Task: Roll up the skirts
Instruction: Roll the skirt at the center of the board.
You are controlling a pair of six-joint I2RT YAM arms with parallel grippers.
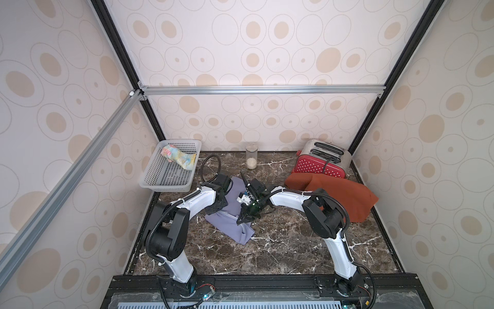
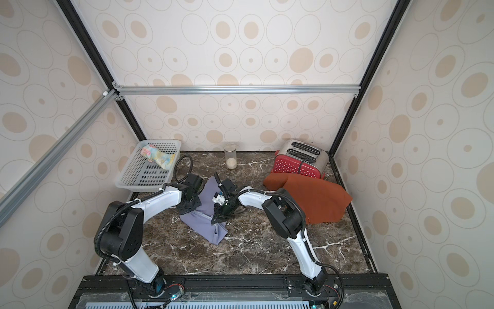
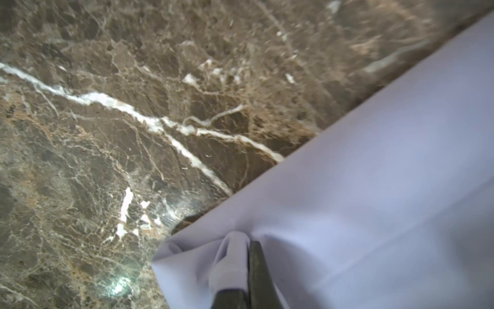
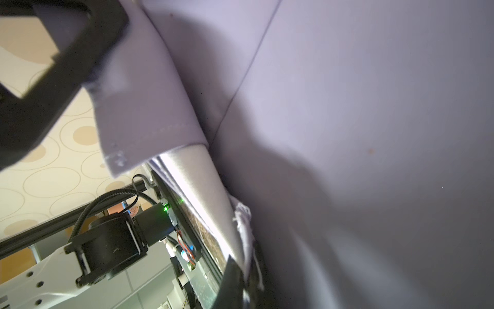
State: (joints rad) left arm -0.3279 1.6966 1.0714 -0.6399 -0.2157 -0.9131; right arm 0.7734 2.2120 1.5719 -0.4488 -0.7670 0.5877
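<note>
Your left gripper [image 3: 247, 240] is pinched shut on an edge fold of the plain lavender-purple cloth skirt [image 1: 236, 231]. Your right gripper [image 1: 242, 220] is closed tight on its opposite edge. It lies mid-table on the dark brown marble tabletop [image 1: 280, 248], bare room in front. The plain rust-orange cloth skirt [image 1: 344, 198] lies just before the red dotted toaster [image 1: 318, 167]. The pale floral-print skirt [image 1: 179, 159] sits in the white plastic mesh basket [image 1: 163, 186].

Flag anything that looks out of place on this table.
The rust-orange skirt lies bunched against the red toaster, a kitchen appliance that looks odd among clothes; the skirt's far side reaches the table's right edge.
</note>
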